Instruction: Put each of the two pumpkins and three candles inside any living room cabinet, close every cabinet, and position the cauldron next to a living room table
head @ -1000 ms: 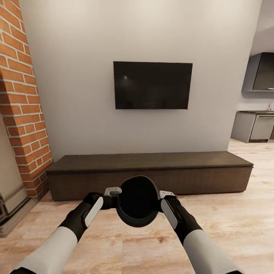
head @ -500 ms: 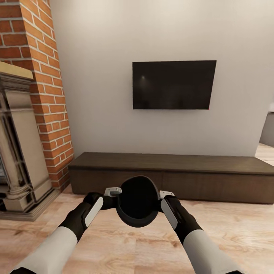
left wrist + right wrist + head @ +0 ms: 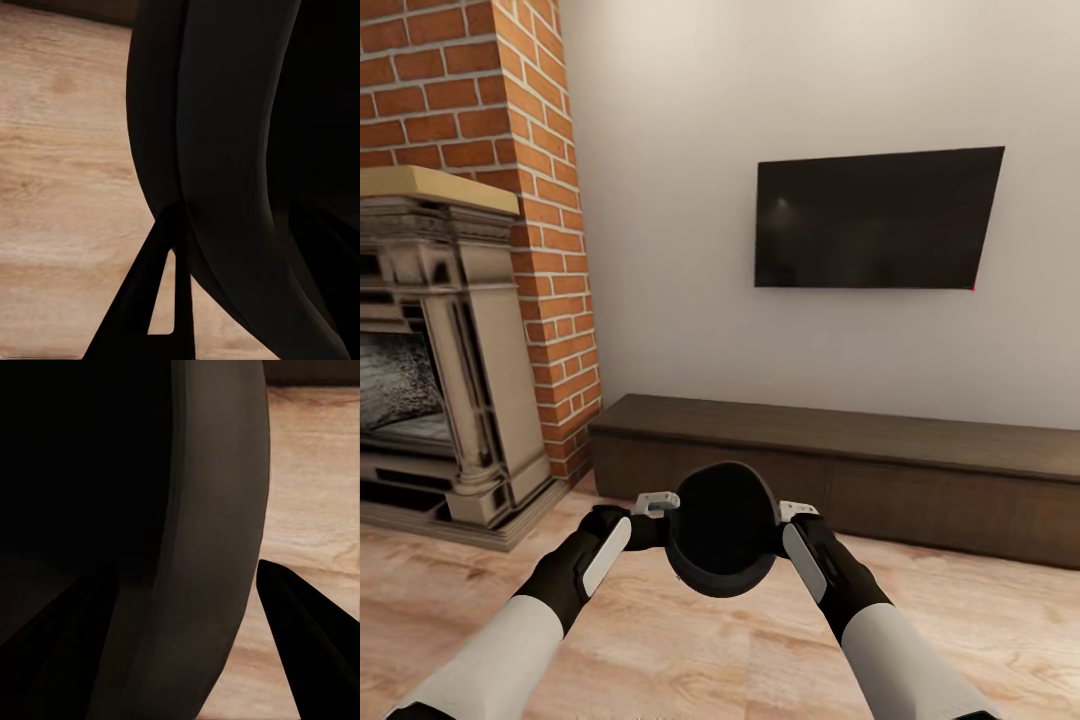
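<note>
Item: cauldron (image 3: 721, 530), black, round-bellied, mouth turned toward the head camera. Carried in mid-air above the wood floor (image 3: 690, 640), at 6 o'clock of the head view, same spot between the arms as a second ago.

Item: left gripper (image 3: 656, 503), clamped on the cauldron's rim at its 9 o'clock side. In the left wrist view one dark finger (image 3: 150, 300) lies along the outer wall of the pot.

Item: right gripper (image 3: 798, 511), clamped on the rim at the 3 o'clock side; fingers straddle the wall in the right wrist view, one finger (image 3: 300, 630) outside.

Item: cabinet (image 3: 840, 470), long, dark brown, fronts closed, at 3 o'clock, against the wall under the television (image 3: 875, 220).

Item: fireplace (image 3: 440, 350) with brick chimney (image 3: 490, 90), at 9 o'clock.

Change: the whole view has swung left; the fireplace shows more fully, and the cabinet and television sit further right.
</note>
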